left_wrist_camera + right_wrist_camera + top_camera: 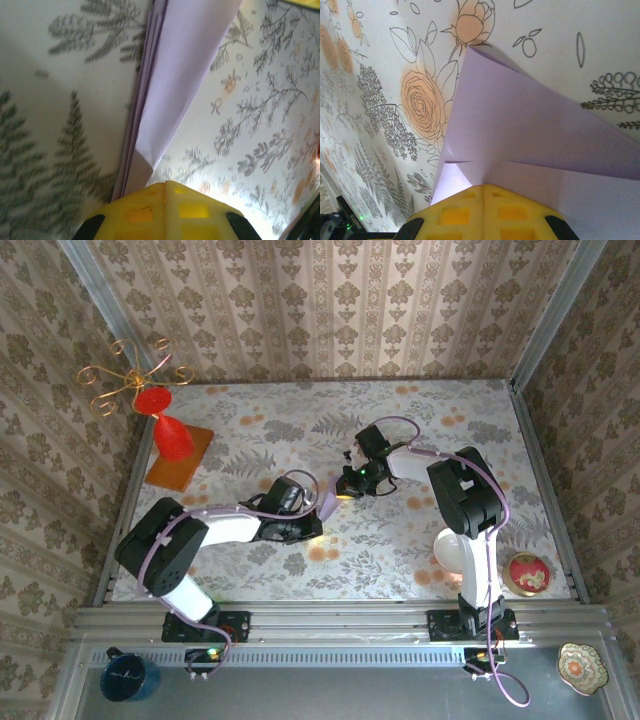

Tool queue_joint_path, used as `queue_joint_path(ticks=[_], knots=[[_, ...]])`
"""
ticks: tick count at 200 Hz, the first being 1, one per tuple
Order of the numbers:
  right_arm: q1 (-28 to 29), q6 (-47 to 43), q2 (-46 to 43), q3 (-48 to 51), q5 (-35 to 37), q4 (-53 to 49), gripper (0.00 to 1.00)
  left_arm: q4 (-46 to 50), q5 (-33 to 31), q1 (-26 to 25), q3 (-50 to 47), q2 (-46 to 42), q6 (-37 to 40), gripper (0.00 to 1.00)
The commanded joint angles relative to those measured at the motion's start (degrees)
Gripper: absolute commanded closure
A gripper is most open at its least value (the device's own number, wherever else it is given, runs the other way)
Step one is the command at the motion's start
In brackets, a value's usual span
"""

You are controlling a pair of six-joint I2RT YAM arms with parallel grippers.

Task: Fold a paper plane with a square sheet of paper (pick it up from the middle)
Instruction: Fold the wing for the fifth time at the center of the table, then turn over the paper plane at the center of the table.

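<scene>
The pale lilac paper [328, 502] is folded into a narrow, pointed paper plane shape and is held down at the flowered table between the two arms. My left gripper [312, 515] is shut at one end. In the left wrist view the stacked layers of the paper plane [172, 95] rise from beside its yellow fingertips [150, 205]. My right gripper [347, 487] is shut on the other end. There the paper plane's flaps [520, 115] spread from the seam between the fingertips [515, 210] to a point.
A red cone vase [171, 432] with gold wire curls stands on an orange mat [195, 462] at the back left. A white round object [447, 550] and a red dish [527, 573] lie near the right arm's base. Patterned walls enclose three sides.
</scene>
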State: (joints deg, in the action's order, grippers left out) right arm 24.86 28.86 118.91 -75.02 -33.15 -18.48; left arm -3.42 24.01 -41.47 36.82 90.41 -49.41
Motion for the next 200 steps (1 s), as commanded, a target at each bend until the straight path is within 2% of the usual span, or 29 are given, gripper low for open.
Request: queue_joint_path(ticks=[1, 36, 53, 74, 106, 131, 165, 200], knots=[[0.3, -1.7, -4.4, -0.5, 1.5, -4.2, 0.93, 7.5, -0.6, 1.3, 2.1, -6.0, 1.1, 0.96], [1.1, 0.5, -11.9, -0.5, 4.5, -6.7, 0.65, 12.1, -4.0, 6.0, 3.4, -15.1, 3.3, 0.84], [1.8, 2.5, -14.7, 0.5, 9.0, -8.3, 0.51, 14.7, -5.4, 8.8, 2.8, -18.8, 4.7, 0.75], [3.6, 5.2, -16.4, 0.4, 16.9, -11.6, 0.41, 17.3, -6.4, 12.3, 1.6, -22.1, 6.3, 0.63], [7.9, 10.6, -14.9, -1.4, 29.4, -16.3, 0.35, 19.1, -8.6, 16.7, 0.1, -24.6, 8.4, 0.49], [11.7, 14.5, -11.3, -4.4, 36.1, -18.1, 0.34, 18.9, -10.7, 17.2, -0.7, -25.4, 10.1, 0.35], [15.2, 17.8, -4.8, -9.7, 39.4, -20.4, 0.33, 19.1, -12.1, 17.2, -1.9, -25.9, 11.5, 0.24], [17.4, 19.1, -0.2, -14.3, 42.0, -22.6, 0.33, 18.1, -11.7, 17.3, -3.8, -26.3, 11.7, 0.2]])
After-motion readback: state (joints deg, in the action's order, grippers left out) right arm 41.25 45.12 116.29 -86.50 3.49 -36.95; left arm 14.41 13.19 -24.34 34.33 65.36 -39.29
